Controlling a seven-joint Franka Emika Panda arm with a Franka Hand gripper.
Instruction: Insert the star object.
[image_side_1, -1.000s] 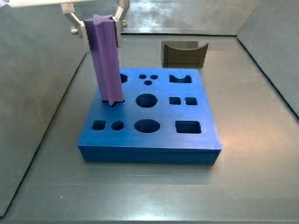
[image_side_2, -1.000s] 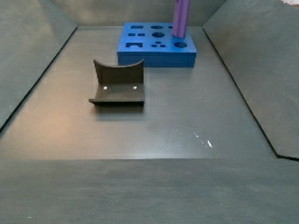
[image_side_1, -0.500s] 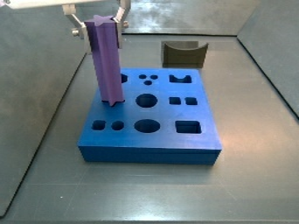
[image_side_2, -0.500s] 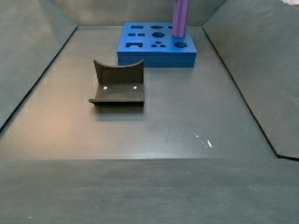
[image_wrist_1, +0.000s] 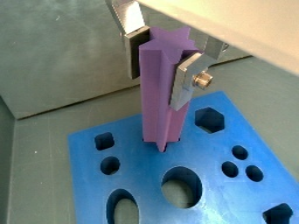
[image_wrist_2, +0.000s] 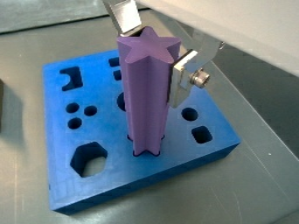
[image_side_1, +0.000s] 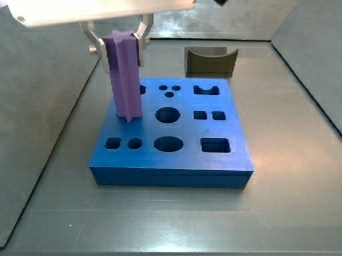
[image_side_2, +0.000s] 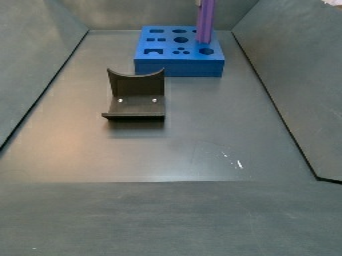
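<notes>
The star object (image_side_1: 124, 80) is a long purple peg standing upright with its lower end in a hole at the middle left of the blue block (image_side_1: 201, 140). It shows in both wrist views (image_wrist_1: 162, 96) (image_wrist_2: 149, 96) and in a side view (image_side_2: 207, 20), where its top runs out of frame. My gripper (image_side_1: 120, 40) is above the block, shut on the peg's top end. Its silver fingers (image_wrist_1: 184, 79) press the peg from two sides in both wrist views (image_wrist_2: 187, 74). The block (image_wrist_2: 111, 140) has several other shaped holes, all empty.
A dark brown notched block (image_side_1: 210, 60) lies on the grey floor behind the blue block, and nearer the camera in a side view (image_side_2: 134, 95). Grey walls ring the floor. The blue block (image_side_2: 167, 65) sits near the far wall there.
The gripper and the purple peg have come down a little. The peg's top is lower and its foot sits deeper in the block's hole.
</notes>
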